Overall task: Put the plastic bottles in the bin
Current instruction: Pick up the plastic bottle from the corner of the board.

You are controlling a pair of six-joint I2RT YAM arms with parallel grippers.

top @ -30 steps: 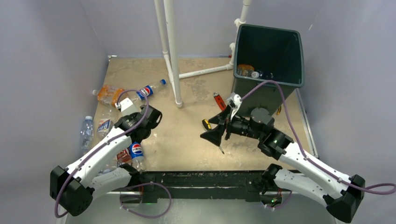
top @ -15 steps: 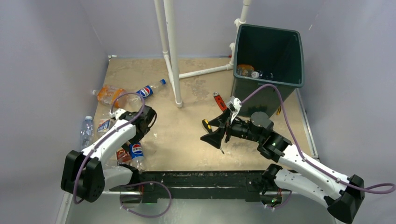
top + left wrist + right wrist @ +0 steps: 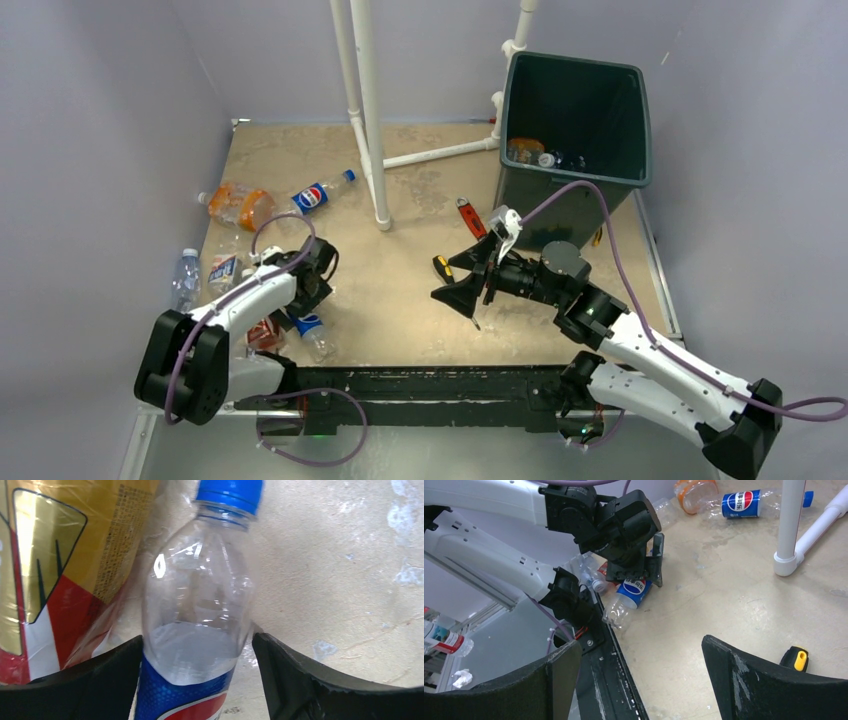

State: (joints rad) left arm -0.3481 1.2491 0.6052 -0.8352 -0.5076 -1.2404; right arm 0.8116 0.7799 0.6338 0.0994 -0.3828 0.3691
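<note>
Plastic bottles [image 3: 240, 205] are counted from above: at least six lie at the left of the tan, stained table [image 3: 400, 300], and at least two are seen inside the one green bin [image 3: 575, 100] at upper right. One white pipe frame [image 3: 372, 130] and plain grey walls are seen. In the left wrist view, one Pepsi bottle [image 3: 195, 630] is straddled by the left gripper [image 3: 196, 645]; whether it is squeezed cannot be told. In the right wrist view, the right gripper [image 3: 640, 645] is spread wide, with nothing held.

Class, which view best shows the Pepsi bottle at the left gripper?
Left wrist: the bottle fills the frame, close and sharp. Top external shows it small; right wrist shows it distant and partly hidden.
</note>
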